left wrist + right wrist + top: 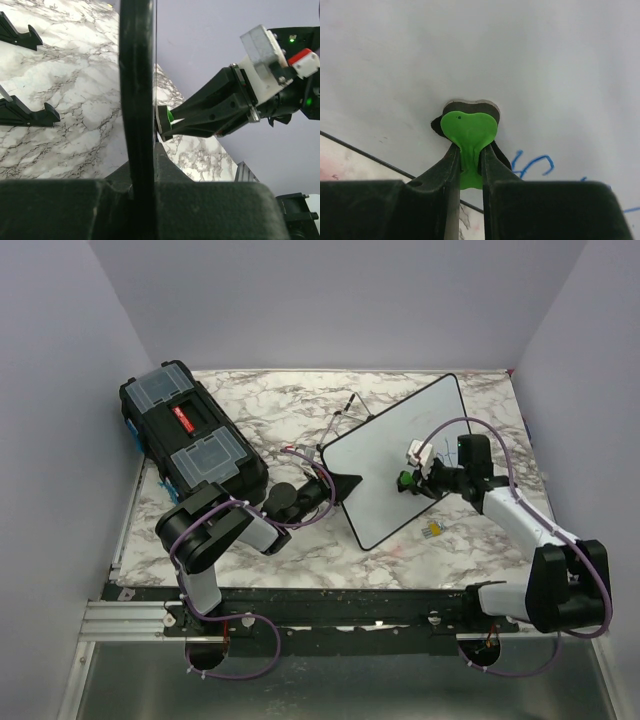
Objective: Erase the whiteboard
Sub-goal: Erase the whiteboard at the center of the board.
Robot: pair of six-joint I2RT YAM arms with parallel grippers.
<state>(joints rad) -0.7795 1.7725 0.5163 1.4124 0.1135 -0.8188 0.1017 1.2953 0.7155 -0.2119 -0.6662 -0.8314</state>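
Note:
The whiteboard [395, 465], white with a thin black frame, stands propped up at a slant, skewed across the middle of the marble table. My left gripper [338, 486] is shut on its left edge. In the left wrist view the black frame [136, 90] runs upright between the jaws of that gripper [142, 167]. My right gripper [415, 480] is shut on a green heart-shaped eraser [469, 131] with a dark pad, pressed flat against the board [545, 60]. Blue handwriting [533, 165] sits just right of the eraser [170, 117] and shows faintly from above [452, 455].
A black toolbox [190, 435] with clear lid compartments stands at the back left. Thin legs of a stand rest on the marble behind the board. A small yellowish object [432, 531] rests by the board's near edge. Lilac walls enclose the table.

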